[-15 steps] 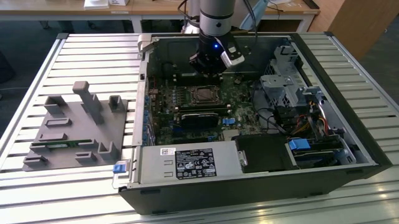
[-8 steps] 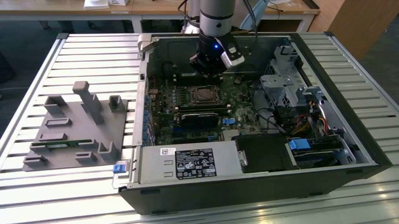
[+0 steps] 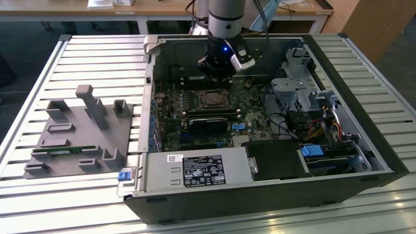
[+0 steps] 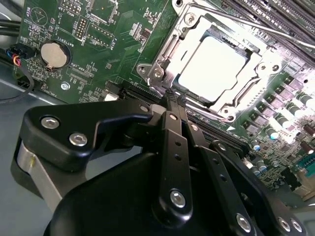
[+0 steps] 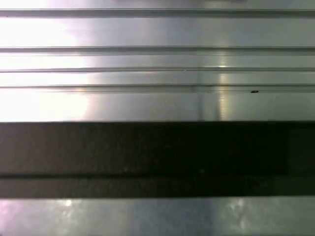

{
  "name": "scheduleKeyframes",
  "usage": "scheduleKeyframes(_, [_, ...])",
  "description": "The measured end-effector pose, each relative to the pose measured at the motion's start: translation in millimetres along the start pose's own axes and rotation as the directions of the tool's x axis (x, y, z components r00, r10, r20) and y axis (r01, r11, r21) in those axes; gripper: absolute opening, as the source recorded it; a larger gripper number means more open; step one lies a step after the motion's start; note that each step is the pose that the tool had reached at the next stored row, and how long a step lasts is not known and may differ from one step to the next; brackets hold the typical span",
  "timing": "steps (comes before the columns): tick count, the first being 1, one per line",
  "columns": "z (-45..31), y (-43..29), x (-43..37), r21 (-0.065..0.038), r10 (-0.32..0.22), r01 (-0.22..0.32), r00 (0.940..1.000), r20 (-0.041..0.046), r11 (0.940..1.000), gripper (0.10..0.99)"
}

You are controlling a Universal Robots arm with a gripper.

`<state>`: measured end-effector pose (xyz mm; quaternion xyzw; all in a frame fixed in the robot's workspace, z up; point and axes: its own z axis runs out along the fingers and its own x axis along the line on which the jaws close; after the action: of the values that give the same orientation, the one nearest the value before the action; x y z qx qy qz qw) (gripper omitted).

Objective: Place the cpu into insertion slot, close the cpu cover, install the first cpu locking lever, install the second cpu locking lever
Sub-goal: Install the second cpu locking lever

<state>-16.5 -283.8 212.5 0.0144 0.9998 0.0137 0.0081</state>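
In the second wrist view the cpu (image 4: 211, 61) lies flat in the insertion slot, its pale metal face showing through the cut-out of the silvery cpu cover (image 4: 158, 58), which lies down over it. A thin metal lever rod (image 4: 251, 25) runs along one side of the socket. My gripper (image 4: 174, 101) is shut, its two black fingertips together right at the socket's edge; I cannot tell whether they pinch anything. In the exterior view the gripper (image 3: 217, 79) hangs inside the open computer case just behind the insertion slot (image 3: 211, 99).
The black case (image 3: 364, 161) lies open on a slatted metal table (image 3: 97, 53). A drive cage and cables (image 3: 305, 92) crowd the exterior view's right. A grey fixture block (image 3: 81, 134) stands at the left. Memory slots (image 3: 208, 117) and a coin cell (image 4: 53, 54) flank the socket.
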Motion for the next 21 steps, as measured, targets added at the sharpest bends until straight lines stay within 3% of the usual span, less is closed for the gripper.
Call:
scheduleKeyframes(15, [-0.1,-5.8,-0.2,0.000,0.000,0.000,1.0000,0.0001,1.0000,0.106])
scheduleKeyframes(21, [-0.1,-12.9,-0.5,0.000,0.000,0.000,1.0000,0.0000,1.0000,0.106])
